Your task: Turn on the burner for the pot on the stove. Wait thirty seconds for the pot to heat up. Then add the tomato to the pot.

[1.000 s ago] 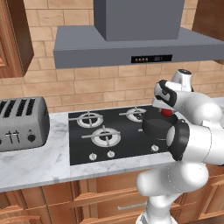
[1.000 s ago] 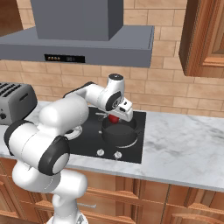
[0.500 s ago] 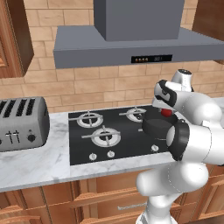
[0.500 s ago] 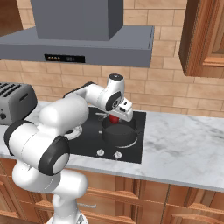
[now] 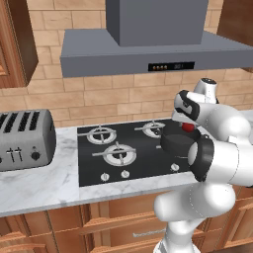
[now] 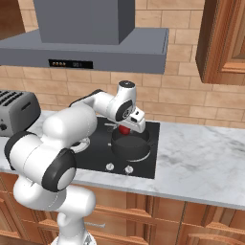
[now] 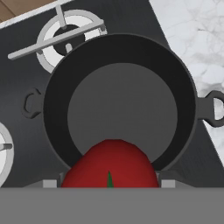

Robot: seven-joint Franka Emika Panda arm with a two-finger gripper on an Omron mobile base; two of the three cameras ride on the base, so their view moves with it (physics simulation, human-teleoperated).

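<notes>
Tomato [image 5: 187,127], round and red with no long axis to speak of, sits at my jaws above the pot [image 5: 177,144] in the left base view; the pot rests on the stove's [image 5: 94,168] right front burner. From the right base view, the tomato [image 6: 124,129] hangs just under my gripper [image 6: 125,129], over the pot [image 6: 130,146]. Hand view: my jaws stand wide, grasping the tomato [image 7: 110,167] between them, its green stem mark facing the camera, the pot [image 7: 120,103] below, loop handles at either side.
</notes>
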